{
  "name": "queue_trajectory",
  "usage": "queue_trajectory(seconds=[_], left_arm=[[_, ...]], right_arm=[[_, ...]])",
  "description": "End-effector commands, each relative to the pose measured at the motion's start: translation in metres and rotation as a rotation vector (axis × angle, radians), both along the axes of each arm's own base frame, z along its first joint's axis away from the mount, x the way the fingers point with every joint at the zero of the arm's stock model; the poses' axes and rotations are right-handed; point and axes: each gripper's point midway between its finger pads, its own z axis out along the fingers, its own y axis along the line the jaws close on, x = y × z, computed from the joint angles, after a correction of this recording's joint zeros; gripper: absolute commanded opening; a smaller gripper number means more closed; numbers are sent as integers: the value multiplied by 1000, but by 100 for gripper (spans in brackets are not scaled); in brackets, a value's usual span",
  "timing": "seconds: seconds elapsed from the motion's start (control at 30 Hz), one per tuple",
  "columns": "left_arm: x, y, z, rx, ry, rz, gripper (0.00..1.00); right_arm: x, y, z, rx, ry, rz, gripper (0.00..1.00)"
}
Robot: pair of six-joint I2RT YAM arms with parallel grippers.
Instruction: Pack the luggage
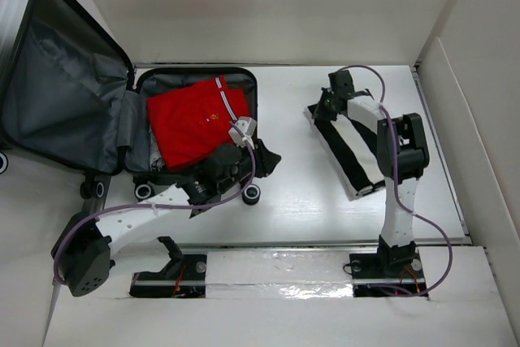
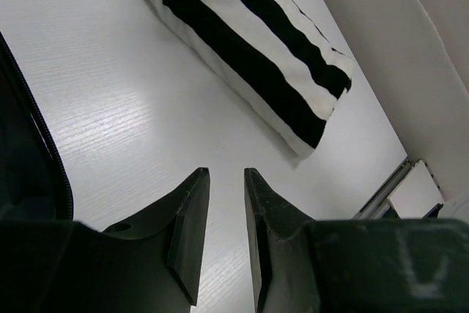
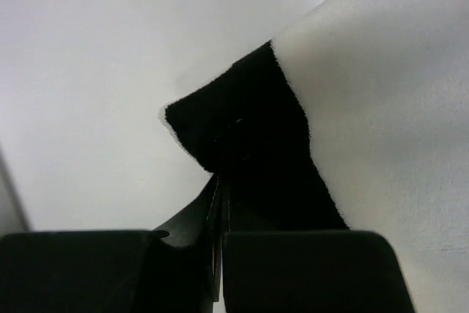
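White desk (image 1: 284, 209) carries the open luggage (image 1: 73, 95) at its far left corner, a red shirt (image 1: 191, 123) inside. Left gripper (image 2: 224, 177), by the case's near right edge, is slightly parted and empty. Right gripper (image 3: 220, 181) pinches a striped cloth (image 1: 361, 156) toward the far right; only its wrist view shows that grip on a black corner.

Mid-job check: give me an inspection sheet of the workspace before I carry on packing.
Surface: white table, no spills seen.
Job's things: luggage open, lid leaning back at left; red shirt lies in its base; striped cloth folded on the table at right.
Clutter: nothing seen.
Grippers: left gripper slightly open, empty, above the table; right gripper shut on a corner of the striped cloth.
Cables: purple cables run along both arms.
Surroundings: white walls around the table.
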Motion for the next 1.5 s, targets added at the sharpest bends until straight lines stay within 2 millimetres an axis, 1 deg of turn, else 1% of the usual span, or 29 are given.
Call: queue_trajectory(seconds=[0.0, 0.1, 0.13, 0.23, 0.27, 0.37, 0.4, 0.43, 0.47, 0.5, 0.57, 0.6, 0.63, 0.67, 0.7, 0.73, 0.77, 0.8, 0.87, 0.9, 0.97, 1.0, 1.03, 1.1, 1.17, 1.2, 1.27, 1.33, 1.47], left_arm=[[7, -2, -6, -34, 14, 39, 23], [11, -6, -19, -24, 52, 52, 23], [12, -8, -21, -23, 62, 51, 24], [10, -26, -34, -8, 100, 22, 35], [10, -37, -40, 3, 111, 8, 40], [15, -56, -41, -4, 131, 4, 49], [20, -61, -57, 21, 157, 15, 53], [24, -67, -59, 8, 176, 26, 54], [30, -74, -55, -8, 181, 40, 54], [38, -76, -75, 22, 208, 77, 58], [52, -87, -73, -6, 242, 131, 59], [59, -86, -96, 34, 275, 182, 63], [65, -88, -99, 26, 291, 196, 66], [77, -95, -93, -11, 304, 213, 68], [79, -100, -112, 9, 335, 215, 70], [86, -101, -116, 2, 348, 228, 72], [98, -109, -109, -23, 345, 236, 74], [104, -107, -134, 9, 390, 260, 78], [123, -120, -130, -12, 398, 264, 79], [129, -115, -155, 35, 438, 288, 79], [147, -125, -151, 33, 439, 311, 79], [150, -121, -173, 75, 472, 328, 79], [160, -133, -160, 47, 457, 323, 80], [165, -132, -172, 94, 472, 346, 80], [174, -146, -159, 71, 462, 328, 79], [171, -143, -178, 129, 500, 333, 79], [173, -147, -177, 150, 506, 319, 76], [175, -145, -177, 151, 494, 332, 66], [176, -162, -178, 140, 497, 293, 42]], right_arm=[[38, 75, 70, 305, -190, 81, 0], [53, 92, 103, 384, -247, 86, 16], [53, 98, 111, 391, -261, 98, 33], [47, 98, 138, 402, -324, 127, 61], [41, 97, 162, 409, -370, 140, 66], [27, 80, 179, 410, -429, 151, 80], [19, 70, 205, 414, -484, 156, 84], [12, 68, 213, 403, -511, 170, 87], [3, 58, 203, 381, -499, 161, 87], [-8, 46, 229, 361, -564, 155, 87], [-25, 32, 236, 305, -607, 159, 80], [-39, 24, 218, 273, -582, 142, 78], [-58, 17, 247, 261, -668, 148, 77], [-70, 11, 250, 248, -691, 140, 77], [-83, 4, 229, 222, -667, 121, 77], [-105, 1, 254, 220, -740, 127, 77], [-116, -4, 255, 214, -756, 120, 78], [-127, -9, 238, 198, -739, 107, 79], [-152, -13, 255, 199, -808, 112, 81], [-160, -15, 256, 193, -816, 114, 82], [-174, -18, 248, 178, -807, 132, 82], [-184, -19, 258, 181, -837, 146, 83], [-191, -17, 255, 171, -828, 164, 83], [-203, -20, 265, 171, -864, 170, 83], [-210, -21, 269, 172, -880, 174, 83], [-214, -22, 274, 171, -893, 175, 83], [-221, -28, 283, 147, -918, 167, 83], [-228, -32, 291, 135, -934, 166, 83], [-240, -33, 307, 164, -982, 183, 83]])
